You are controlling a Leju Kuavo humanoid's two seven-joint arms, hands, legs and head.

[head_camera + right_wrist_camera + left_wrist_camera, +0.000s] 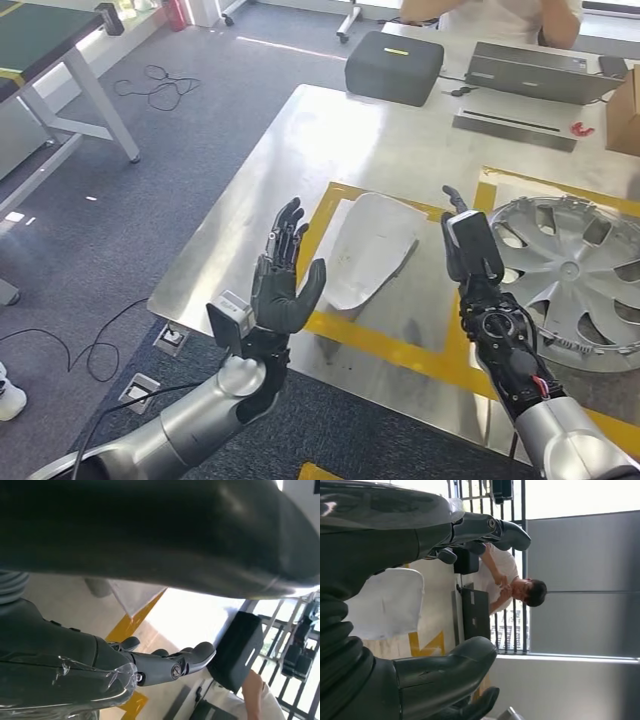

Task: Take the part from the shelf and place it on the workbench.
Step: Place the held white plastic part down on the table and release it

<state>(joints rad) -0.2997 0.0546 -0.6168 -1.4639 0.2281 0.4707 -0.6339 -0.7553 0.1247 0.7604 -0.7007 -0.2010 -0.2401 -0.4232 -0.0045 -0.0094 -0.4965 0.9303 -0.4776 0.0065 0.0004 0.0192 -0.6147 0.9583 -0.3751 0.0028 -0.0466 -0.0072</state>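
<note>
Pale grey curved panel part (pixel 371 250) laid flat on the steel tabletop (pixel 317 150).
It is flanked by the left hand (pixel 281 270) and right hand (pixel 469 245), fingers released, nothing held.

One worktop (pixel 249 210) carries one grey panel part (pixel 370 250), one hubcap (pixel 573 265), one dark case (pixel 394 66), one laptop (pixel 532 72) and one cardboard box (pixel 625 112). Two robot hands: left robot hand (pixel 281 275), right robot hand (pixel 469 245).

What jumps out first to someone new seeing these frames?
Both robot hands, left hand and right hand, are raised open over the steel workbench, holding nothing. Between them a pale sheet-like part lies inside the yellow tape outline; a silver hubcap sits to its right.
</note>
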